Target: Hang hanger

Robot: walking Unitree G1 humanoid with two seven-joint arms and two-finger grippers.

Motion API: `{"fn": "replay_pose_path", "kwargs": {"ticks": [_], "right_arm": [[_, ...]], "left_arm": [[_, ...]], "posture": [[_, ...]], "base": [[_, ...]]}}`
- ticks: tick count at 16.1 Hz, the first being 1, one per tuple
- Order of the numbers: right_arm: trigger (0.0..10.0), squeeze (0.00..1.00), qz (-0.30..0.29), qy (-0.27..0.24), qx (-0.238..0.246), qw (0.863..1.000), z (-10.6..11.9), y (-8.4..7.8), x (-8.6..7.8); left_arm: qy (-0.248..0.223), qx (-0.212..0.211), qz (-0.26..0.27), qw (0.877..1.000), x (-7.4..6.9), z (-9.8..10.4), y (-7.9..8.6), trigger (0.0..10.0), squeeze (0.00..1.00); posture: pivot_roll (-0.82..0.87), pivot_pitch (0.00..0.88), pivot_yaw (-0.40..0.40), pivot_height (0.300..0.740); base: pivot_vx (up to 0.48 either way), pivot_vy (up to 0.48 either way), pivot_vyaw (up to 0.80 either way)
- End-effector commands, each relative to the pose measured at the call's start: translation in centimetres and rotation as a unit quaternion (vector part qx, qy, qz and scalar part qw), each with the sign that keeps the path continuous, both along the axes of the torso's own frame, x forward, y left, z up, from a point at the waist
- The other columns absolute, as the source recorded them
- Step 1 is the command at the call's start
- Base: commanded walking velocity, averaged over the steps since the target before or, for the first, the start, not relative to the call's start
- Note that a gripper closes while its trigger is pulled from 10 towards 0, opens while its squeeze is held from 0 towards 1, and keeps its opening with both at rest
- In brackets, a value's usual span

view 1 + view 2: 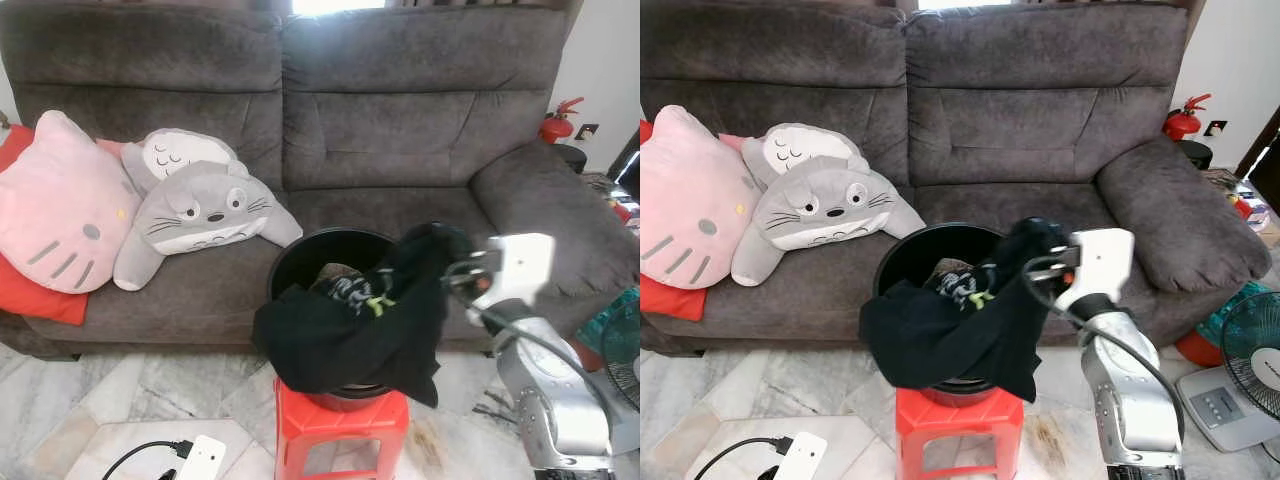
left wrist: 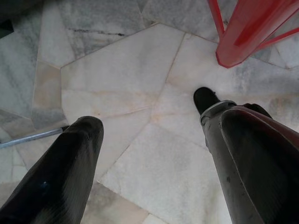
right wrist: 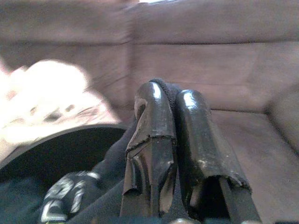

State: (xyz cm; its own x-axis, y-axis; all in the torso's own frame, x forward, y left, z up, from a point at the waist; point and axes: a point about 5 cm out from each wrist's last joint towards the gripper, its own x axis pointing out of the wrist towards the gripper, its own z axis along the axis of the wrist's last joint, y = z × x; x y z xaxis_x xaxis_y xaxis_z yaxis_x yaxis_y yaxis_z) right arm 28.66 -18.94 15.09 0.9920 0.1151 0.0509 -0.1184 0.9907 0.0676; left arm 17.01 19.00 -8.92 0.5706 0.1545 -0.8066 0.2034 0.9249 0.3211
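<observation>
Sofa (image 1: 400, 120) behind holds three cushions (image 1: 190, 205); one black bucket (image 1: 300, 262) sits on one red stool (image 1: 340, 420). Right gripper (image 3: 172, 100), fingers pinched on black cloth (image 1: 340, 340), lifts it at the bucket's right rim. Left gripper (image 2: 149, 126), spread and empty, hangs over bare floor (image 2: 126, 74).

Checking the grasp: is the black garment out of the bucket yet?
Partly out. The right gripper, shut on the black garment, lifts one end; the rest drapes over the black bucket rim.

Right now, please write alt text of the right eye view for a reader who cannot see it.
The right gripper is shut on a black garment that drapes over the rim of a black bucket on a red stool. Behind stands a grey sofa with plush cushions.
</observation>
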Motion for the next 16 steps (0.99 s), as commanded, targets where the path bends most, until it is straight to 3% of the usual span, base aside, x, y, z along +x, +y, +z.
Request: {"fn": "replay_pose_path", "kwargs": {"ticks": [1,5,7,12,16], "right_arm": [[0.0,0.00,-0.048,-0.021,-0.012,0.999,0.8,-0.8,-0.2],[0.0,0.00,-0.131,-0.015,-0.024,0.991,0.7,-1.7,-0.2],[0.0,0.00,-0.150,0.050,-0.040,0.987,-1.6,-1.9,-0.1],[0.0,0.00,-0.120,0.143,-0.050,0.981,-5.5,-1.6,-0.3],[0.0,0.00,-0.089,0.116,-0.044,0.988,-4.9,-1.2,0.5]], "left_arm": [[0.009,-0.005,0.005,1.000,-0.4,-0.2,0.0,10.0,0.00],[0.010,-0.007,0.004,1.000,-0.4,-0.2,-0.1,10.0,0.00],[0.010,-0.009,0.004,1.000,-0.4,-0.2,-0.2,10.0,0.00],[0.013,-0.011,0.002,1.000,-0.5,-0.3,-0.2,10.0,0.00],[0.012,-0.011,0.004,1.000,-0.5,-0.3,-0.2,10.0,0.00]], "posture": [[-0.17,0.013,-0.020,0.740],[-0.17,0.009,-0.023,0.740],[-0.16,0.004,-0.026,0.740],[-0.17,0.000,-0.026,0.740],[-0.16,0.001,-0.026,0.740]], "base": [[0.000,0.000,0.00],[0.000,0.000,0.00],[0.000,0.000,0.00],[0.000,0.000,0.00],[0.000,0.000,0.00]]}}
